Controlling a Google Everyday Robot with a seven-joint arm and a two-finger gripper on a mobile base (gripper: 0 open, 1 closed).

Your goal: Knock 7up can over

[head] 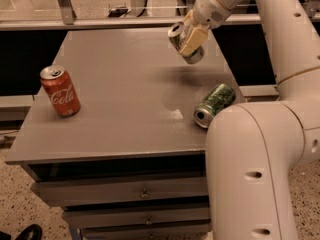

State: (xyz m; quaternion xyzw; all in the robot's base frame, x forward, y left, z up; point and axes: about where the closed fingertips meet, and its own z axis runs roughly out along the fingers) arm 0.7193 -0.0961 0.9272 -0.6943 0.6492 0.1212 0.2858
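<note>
Gripper (189, 41) is clenching the 7up can (178, 35), holding it tilted above the table (115, 99) at 1 o'clock. Coke can (60, 90) is standing at 9, green can (214, 105) is lying at 3.

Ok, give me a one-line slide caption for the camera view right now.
Pincer grips the tilted 7up can above the table, at the back, right of centre; Coke can upright left, green can on its side.
</note>
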